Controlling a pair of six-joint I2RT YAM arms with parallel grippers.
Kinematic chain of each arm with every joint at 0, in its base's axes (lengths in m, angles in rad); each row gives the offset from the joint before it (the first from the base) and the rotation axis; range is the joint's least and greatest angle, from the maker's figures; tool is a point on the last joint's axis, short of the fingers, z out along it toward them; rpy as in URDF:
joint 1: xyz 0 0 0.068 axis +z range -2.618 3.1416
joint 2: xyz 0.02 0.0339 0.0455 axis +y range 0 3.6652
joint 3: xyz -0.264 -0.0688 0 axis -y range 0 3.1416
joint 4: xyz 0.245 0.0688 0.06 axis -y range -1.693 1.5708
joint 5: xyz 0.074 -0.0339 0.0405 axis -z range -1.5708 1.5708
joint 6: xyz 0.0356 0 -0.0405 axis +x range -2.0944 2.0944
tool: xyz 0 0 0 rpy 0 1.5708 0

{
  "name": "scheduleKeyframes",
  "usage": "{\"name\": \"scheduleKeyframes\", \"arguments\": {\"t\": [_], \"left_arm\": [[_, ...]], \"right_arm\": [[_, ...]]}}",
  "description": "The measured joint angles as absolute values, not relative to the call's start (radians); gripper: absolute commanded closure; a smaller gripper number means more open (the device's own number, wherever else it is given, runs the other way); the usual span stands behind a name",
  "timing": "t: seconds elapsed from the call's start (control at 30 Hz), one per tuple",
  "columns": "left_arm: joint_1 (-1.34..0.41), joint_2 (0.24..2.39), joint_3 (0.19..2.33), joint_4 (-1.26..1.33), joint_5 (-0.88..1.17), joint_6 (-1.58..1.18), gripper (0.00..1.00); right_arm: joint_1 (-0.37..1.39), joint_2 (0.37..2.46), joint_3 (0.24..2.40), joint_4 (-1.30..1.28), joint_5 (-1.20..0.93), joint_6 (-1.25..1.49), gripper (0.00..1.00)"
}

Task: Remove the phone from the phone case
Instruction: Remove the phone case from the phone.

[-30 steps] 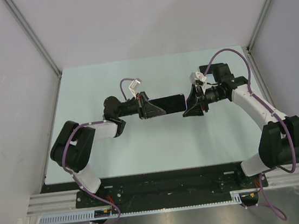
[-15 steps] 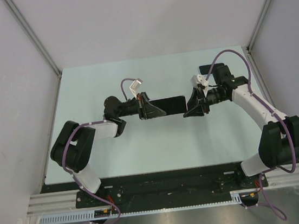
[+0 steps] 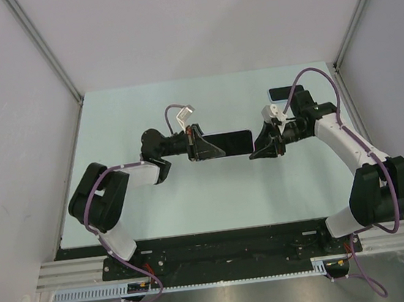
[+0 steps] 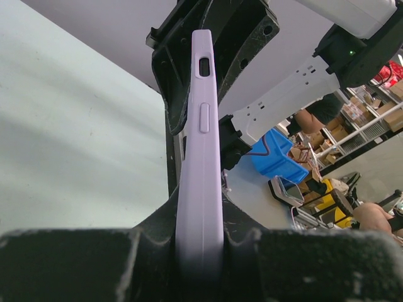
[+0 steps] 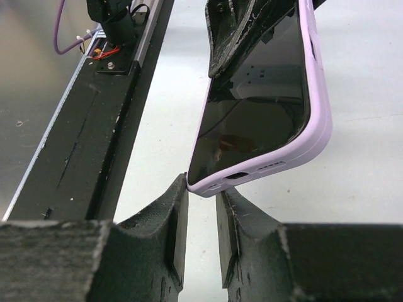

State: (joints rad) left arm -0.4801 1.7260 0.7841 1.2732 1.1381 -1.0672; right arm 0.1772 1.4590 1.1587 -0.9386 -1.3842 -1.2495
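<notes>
Your left gripper (image 3: 200,145) clamped on the lilac phone case (image 4: 200,157), phone (image 5: 258,119) still inside, held above the table (image 3: 193,196), your right gripper (image 5: 201,207) narrowly parted at its free corner, possibly touching.

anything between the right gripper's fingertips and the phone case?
Nothing. In the right wrist view the phone case has its lower corner right at the parted fingertips of the right gripper, with only the table behind. Contact cannot be told.

The counter (image 3: 193,196) is a flat surface of pale green colour, and a black rail (image 3: 228,242) runs along its near edge.
</notes>
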Motion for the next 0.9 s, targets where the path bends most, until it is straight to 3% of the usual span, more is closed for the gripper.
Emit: {"name": "scheduleKeyframes", "arguments": {"t": [0.9], "left_arm": [[-0.537, 1.726, 0.816, 1.258, 1.151, -1.126, 1.00]], "right_arm": [[0.124, 1.470, 1.159, -1.146, -1.432, -1.467, 0.74]]}}
